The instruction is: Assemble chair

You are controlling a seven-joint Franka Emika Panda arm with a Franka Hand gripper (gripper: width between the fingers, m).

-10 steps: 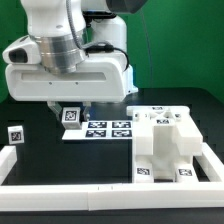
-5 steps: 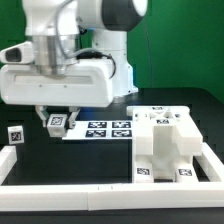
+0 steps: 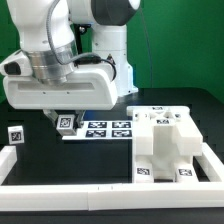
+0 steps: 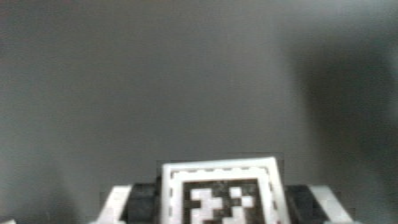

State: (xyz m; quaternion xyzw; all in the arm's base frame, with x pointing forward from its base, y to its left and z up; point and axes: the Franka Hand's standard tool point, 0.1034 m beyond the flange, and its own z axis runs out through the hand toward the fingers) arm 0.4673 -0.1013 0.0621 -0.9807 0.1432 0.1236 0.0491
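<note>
My gripper (image 3: 66,120) hangs low over the table at the exterior view's left, shut on a small white chair part with a black-and-white tag (image 3: 67,122). In the wrist view that tagged part (image 4: 221,188) sits between the two fingers (image 4: 130,201), filling the gap, with blurred dark table beyond it. The partly joined chair (image 3: 165,146), a blocky white assembly with several tags, stands at the exterior view's right. Another small tagged part (image 3: 16,133) stands alone at the far left.
The marker board (image 3: 106,128) lies flat just beside the gripper, between it and the chair assembly. Long white border rails (image 3: 90,189) run along the front and both sides of the black table. The robot's bulky white arm (image 3: 65,70) hides the back left.
The arm's upper links have turned. The gripper with the tagged part dropped slightly and swung left, then came back a little to the right. Its grip is unchanged.
</note>
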